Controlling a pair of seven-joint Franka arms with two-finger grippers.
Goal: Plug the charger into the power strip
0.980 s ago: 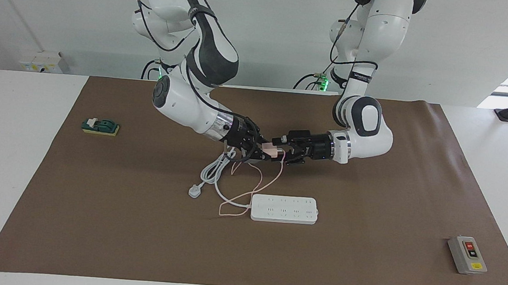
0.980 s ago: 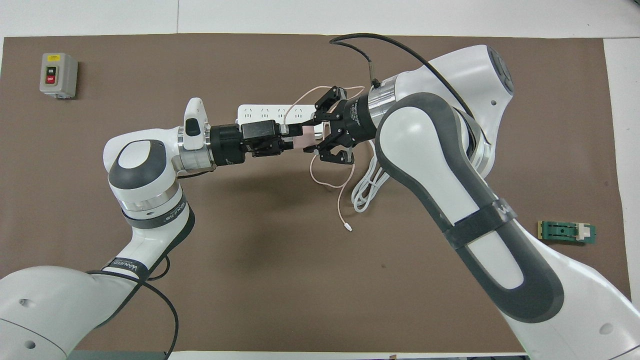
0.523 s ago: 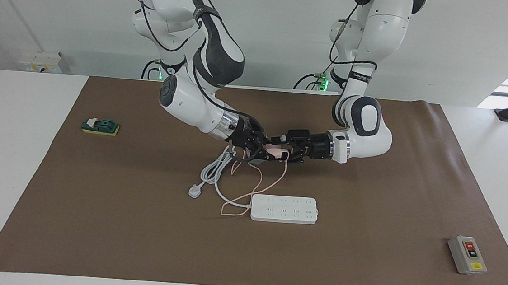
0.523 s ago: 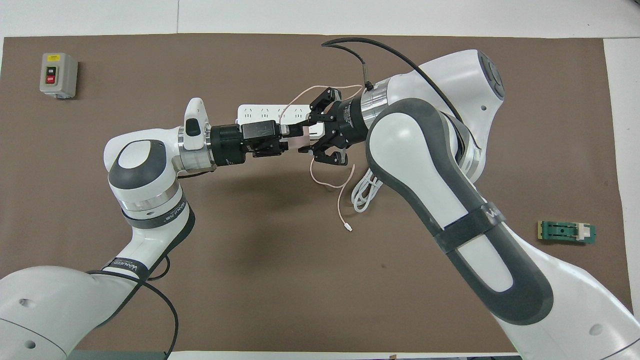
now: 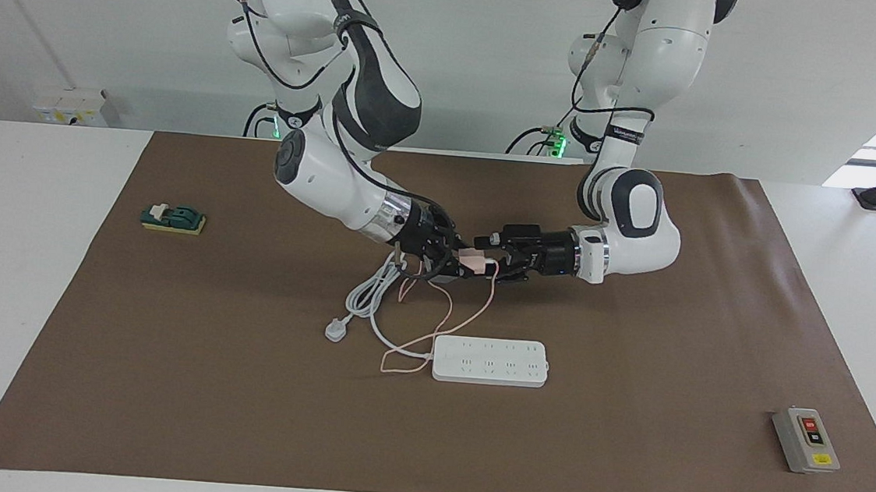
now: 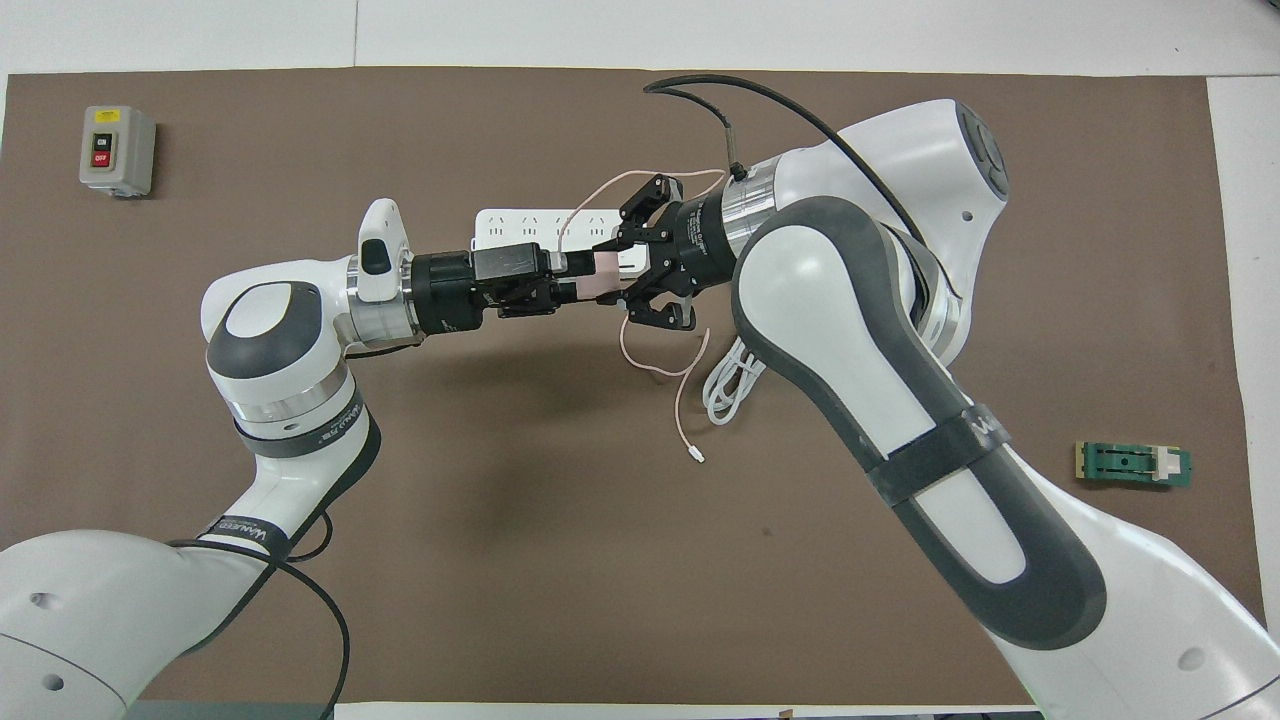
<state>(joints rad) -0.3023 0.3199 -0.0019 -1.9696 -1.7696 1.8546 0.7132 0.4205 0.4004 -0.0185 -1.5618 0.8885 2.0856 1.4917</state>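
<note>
The charger (image 5: 473, 261) is off the bench, held in the air mid-bench by the right tool (image 5: 461, 264), which is clamped on it. The left tool (image 5: 487, 264), spread wide, straddles it from its own side: seemingly a handover. The strip (image 5: 491, 360) lies flat nearer the bench's front edge, nothing plugged in. Both grippers are held well above the table, the left level, the right slanting down, meeting tip to tip.

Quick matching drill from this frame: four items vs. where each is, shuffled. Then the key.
Items:
1. charger
2. power strip
3. grey switch box
4. green block

Places:
A. toward the left arm's end of the table
B. held up off the table
C. toward the right arm's end of the table
D. flat on the mat, mid-table

Pairs: 1-B, 2-D, 3-A, 4-C
</note>
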